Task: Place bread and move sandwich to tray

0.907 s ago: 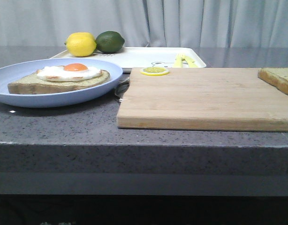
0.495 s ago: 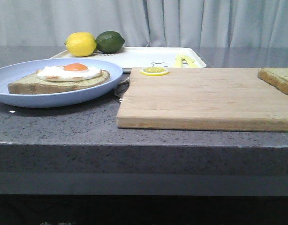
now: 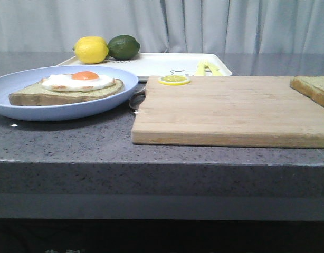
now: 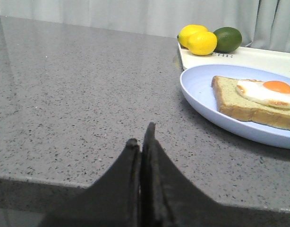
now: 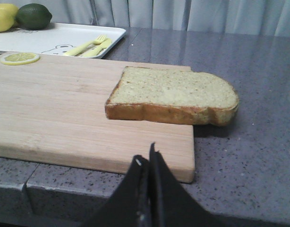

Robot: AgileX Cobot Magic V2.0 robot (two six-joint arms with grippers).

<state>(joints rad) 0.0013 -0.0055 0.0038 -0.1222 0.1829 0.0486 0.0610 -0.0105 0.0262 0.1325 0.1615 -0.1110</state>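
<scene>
- The sandwich (image 3: pixel 67 87), a slice of brown-crusted bread with a fried egg on top, is lying on a round pale-blue plate (image 3: pixel 25 108) that is sitting near the front-left edge of the grey speckled desk (image 3: pixel 72 139).
- The bare bread (image 5: pixel 172 96) is lying flat on the right end of the wooden cutting board (image 3: pixel 230 110), with its far side overhanging the board's right edge above the desk.
- The cutting board is sitting along the front edge of the desk, just beside the plate, with a dark object I cannot identify showing in the narrow gap between them.
- The white tray (image 3: pixel 162 63) is sitting behind the plate and the board, toward the back of the desk, its front rim close to the board's back edge.
- A lemon slice (image 3: pixel 173 80) is resting on the board's back-left corner.
- A pale yellow fork and knife (image 5: pixel 90 47) are lying side by side in the tray's right part, next to a small cartoon print.
- A lemon (image 3: pixel 91 50) and a lime (image 3: pixel 123 47) are sitting touching each other at the tray's back-left corner.
- The left gripper (image 4: pixel 141 142) is hanging low over the front-left part of the desk, near the plate, its jaws clenched together on nothing.
- The right gripper (image 5: pixel 148 161) is hanging at the front edge of the board, near the bread, its jaws likewise pressed together and empty.
</scene>
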